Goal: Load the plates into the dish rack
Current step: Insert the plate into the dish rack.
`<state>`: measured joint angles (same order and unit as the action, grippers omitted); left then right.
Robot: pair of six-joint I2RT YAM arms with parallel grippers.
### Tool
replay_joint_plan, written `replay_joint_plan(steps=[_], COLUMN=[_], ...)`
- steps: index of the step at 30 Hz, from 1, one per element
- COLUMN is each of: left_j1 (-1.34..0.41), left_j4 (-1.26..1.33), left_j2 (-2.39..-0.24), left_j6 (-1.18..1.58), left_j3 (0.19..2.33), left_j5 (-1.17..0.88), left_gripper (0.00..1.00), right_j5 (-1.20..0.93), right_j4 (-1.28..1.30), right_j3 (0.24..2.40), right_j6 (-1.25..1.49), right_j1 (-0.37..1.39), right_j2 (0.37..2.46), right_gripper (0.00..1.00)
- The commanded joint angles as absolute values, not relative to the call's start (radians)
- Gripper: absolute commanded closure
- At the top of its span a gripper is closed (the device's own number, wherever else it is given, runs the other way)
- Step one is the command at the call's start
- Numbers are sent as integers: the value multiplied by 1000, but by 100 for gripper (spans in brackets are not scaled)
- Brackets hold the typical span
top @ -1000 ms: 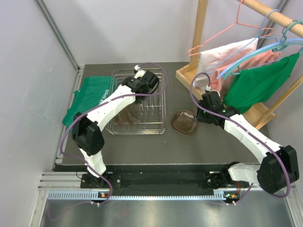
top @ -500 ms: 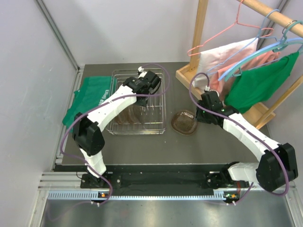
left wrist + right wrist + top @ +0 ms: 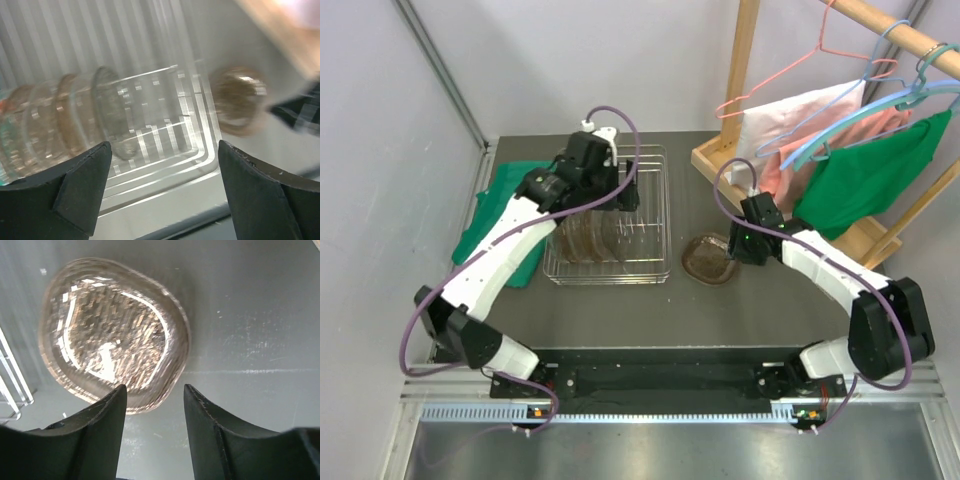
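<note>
In the rack [image 3: 648, 240]: you see a row of plates [image 3: 75, 120] standing on edge side by side, some brown, some clear (blurred in the left wrist view).
Left gripper [image 3: 161, 155]: released, spread wide, nothing between the fingers; you find it above the rack.
Loose plate [image 3: 115, 335]: brown-tinted and textured, lying flat on the table [image 3: 620, 310], just right of the rack.
Right gripper [image 3: 152, 392]: fingers parted over the loose plate's near rim; you cannot tell whether they touch it.
</note>
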<state>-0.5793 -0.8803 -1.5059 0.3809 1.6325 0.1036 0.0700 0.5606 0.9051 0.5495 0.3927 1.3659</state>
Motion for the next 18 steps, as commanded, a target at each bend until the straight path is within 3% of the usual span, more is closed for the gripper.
replay_joint_plan(steps=[1, 11, 18], left_j1=[-500, -431, -425], left_j4=[-721, -627, -621], left_j2=[-1421, -1330, -1341], left_j6=[400, 417, 423], left_j3=[1579, 1488, 1471], left_j5=[-188, -419, -426], left_gripper=[8, 5, 4], right_j5=[23, 78, 109], right_j4=[506, 503, 508], right_j3=[930, 977, 966], right_j6=[525, 492, 486], right_j1=[356, 347, 345], right_j2=[1419, 1549, 1525], right_gripper=[52, 62, 78])
